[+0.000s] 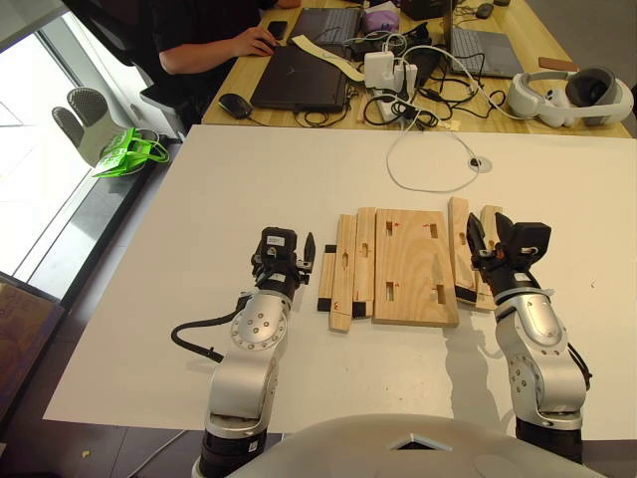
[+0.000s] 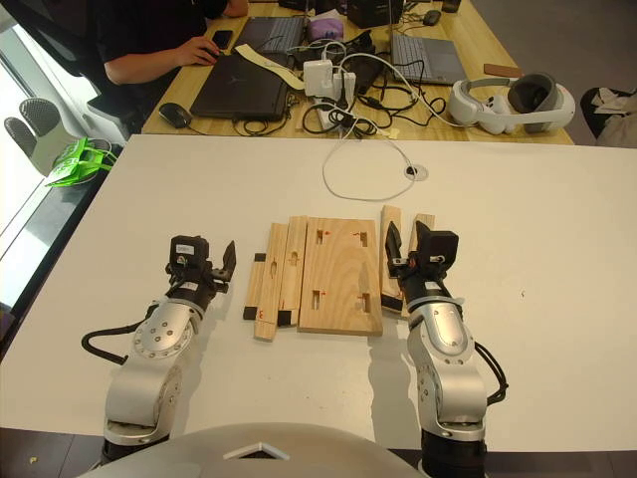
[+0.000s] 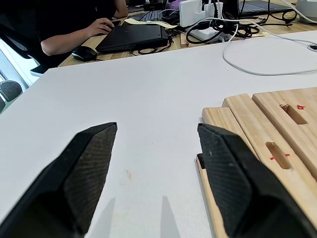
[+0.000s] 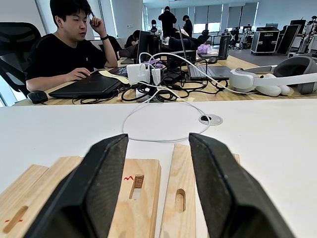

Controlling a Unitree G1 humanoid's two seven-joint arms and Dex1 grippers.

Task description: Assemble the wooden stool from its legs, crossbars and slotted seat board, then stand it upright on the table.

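Observation:
The slotted seat board (image 1: 413, 267) lies flat in the middle of the white table (image 1: 249, 189). Two slotted wooden legs (image 1: 353, 267) lie side by side against its left edge, with dark crossbar ends showing beneath them. Two more wooden pieces (image 1: 460, 224) lie along its right edge. My left gripper (image 1: 287, 251) stands open over bare table just left of the left legs (image 3: 233, 116), holding nothing. My right gripper (image 1: 490, 237) is open right above the right-hand pieces (image 4: 181, 198), its fingers (image 4: 101, 188) empty.
A white cable loop (image 1: 433, 164) lies on the table behind the board. Beyond the table's far edge is a wooden desk with a laptop (image 1: 299, 78), power strip (image 1: 383, 72), mouse (image 1: 235, 104) and headset (image 1: 572, 98). A person sits there.

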